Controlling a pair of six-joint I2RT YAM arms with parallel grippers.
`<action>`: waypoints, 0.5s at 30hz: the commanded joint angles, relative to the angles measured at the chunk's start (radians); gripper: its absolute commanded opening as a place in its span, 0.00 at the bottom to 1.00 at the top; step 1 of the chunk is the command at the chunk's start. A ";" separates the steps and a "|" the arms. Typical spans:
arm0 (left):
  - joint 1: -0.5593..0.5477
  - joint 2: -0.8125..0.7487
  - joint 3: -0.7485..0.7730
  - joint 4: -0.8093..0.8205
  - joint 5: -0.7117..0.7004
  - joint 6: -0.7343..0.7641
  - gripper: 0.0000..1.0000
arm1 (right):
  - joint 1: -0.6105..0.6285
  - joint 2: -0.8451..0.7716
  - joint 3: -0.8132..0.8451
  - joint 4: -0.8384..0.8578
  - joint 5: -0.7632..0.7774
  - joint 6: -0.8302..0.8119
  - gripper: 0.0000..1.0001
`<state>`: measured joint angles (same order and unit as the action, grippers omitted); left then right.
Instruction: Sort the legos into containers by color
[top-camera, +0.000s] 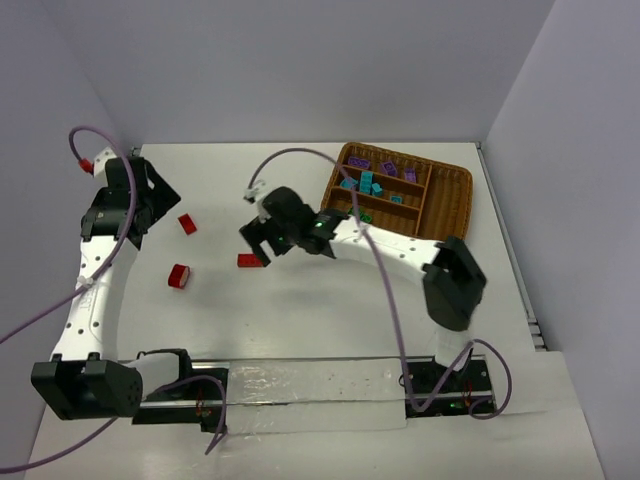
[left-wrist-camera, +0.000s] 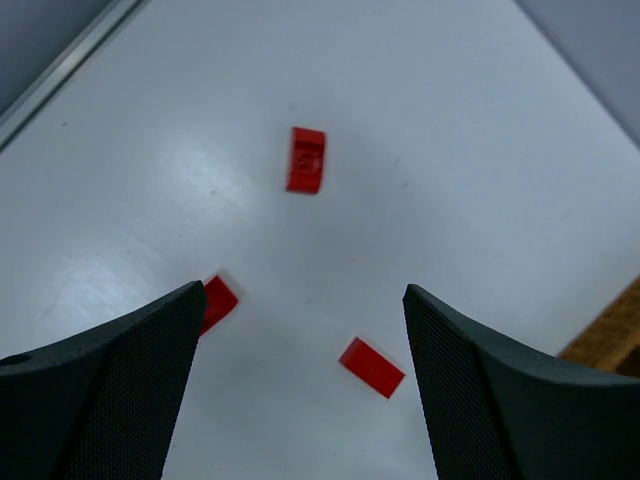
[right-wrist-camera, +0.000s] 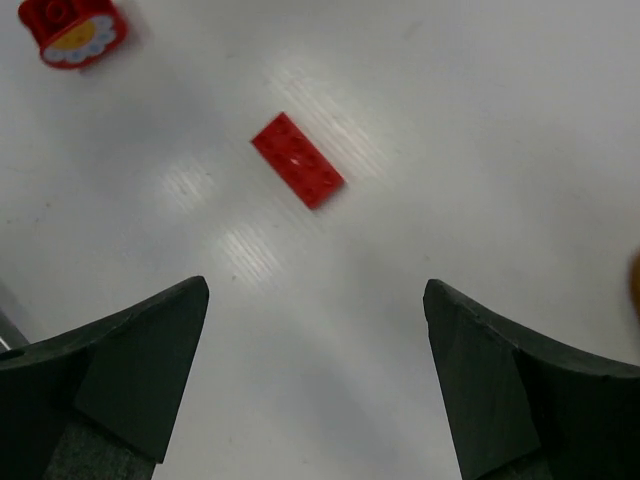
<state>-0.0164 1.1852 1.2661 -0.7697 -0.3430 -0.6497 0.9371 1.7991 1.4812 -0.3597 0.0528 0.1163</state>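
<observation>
Item: flat red brick (right-wrist-camera: 297, 160), lying at 12 o'clock off right gripper (right-wrist-camera: 315, 300); jaws apart, empty. Prob. light, rigid, slick plastic, low profile; pinch across long edges. Left gripper (left-wrist-camera: 305, 300): jaws apart. Wicker tray (top-camera: 455, 200) approx. 2 o'clock.
</observation>
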 joint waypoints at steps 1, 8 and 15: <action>0.058 -0.042 -0.054 -0.066 -0.043 0.000 0.88 | 0.035 0.153 0.160 -0.078 -0.113 -0.143 0.96; 0.069 -0.065 -0.087 -0.029 0.021 -0.002 0.88 | 0.040 0.398 0.382 -0.186 -0.064 -0.160 0.96; 0.070 -0.069 -0.111 -0.002 0.066 -0.010 0.87 | 0.040 0.526 0.507 -0.230 0.054 -0.149 0.96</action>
<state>0.0486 1.1358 1.1583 -0.8119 -0.3142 -0.6514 0.9813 2.3004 1.9184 -0.5404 0.0260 -0.0212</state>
